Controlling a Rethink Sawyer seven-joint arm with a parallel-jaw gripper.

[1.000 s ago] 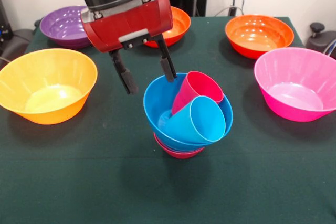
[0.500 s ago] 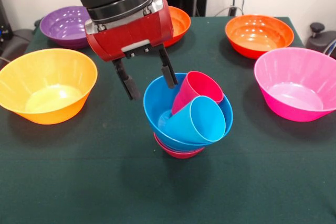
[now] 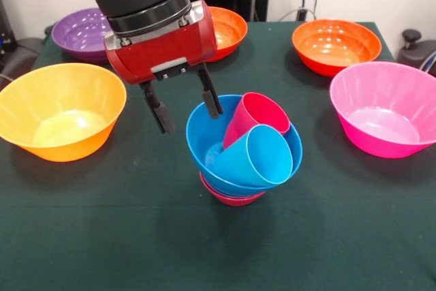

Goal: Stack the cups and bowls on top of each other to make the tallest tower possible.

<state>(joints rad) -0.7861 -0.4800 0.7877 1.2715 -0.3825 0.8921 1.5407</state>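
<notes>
Standing at the middle of the dark green cloth-covered counter (image 3: pixel 102 236): the tower (image 3: pixel 238 161), a pile with a small glossy red plastic bowl (image 3: pixel 231 197) at the bottom and a mid-sized glossy blue plastic bowl (image 3: pixel 204 134) on top of it. Inside the blue bowl, two tumblers lie tilted: a shorter crimson red smooth plastic cup (image 3: pixel 255 117) behind, and a taller light blue smooth plastic cup (image 3: pixel 255 158) in front, mouth toward the camera, the two touching.

End effector (image 3: pixel 182 109): red body with black fingers (image 3: pixel 159 110), spread wide and holding nothing. One finger hangs outside the blue bowl's rim, the other just over that rim.

Change against the frame half a second earlier: the end effector has shifted slightly toward the picture's left and down; the tower and cups lie as they did.

Surrounding items, all apart from the tower:
- large yellow-orange plastic bowl (image 3: pixel 61 110), picture's left
- purple plastic bowl (image 3: pixel 82 32), far left
- orange plastic bowl (image 3: pixel 228 28), partly behind the arm
- second orange plastic bowl (image 3: pixel 335 46), far right
- large pink plastic bowl (image 3: pixel 385 107), picture's right
</notes>
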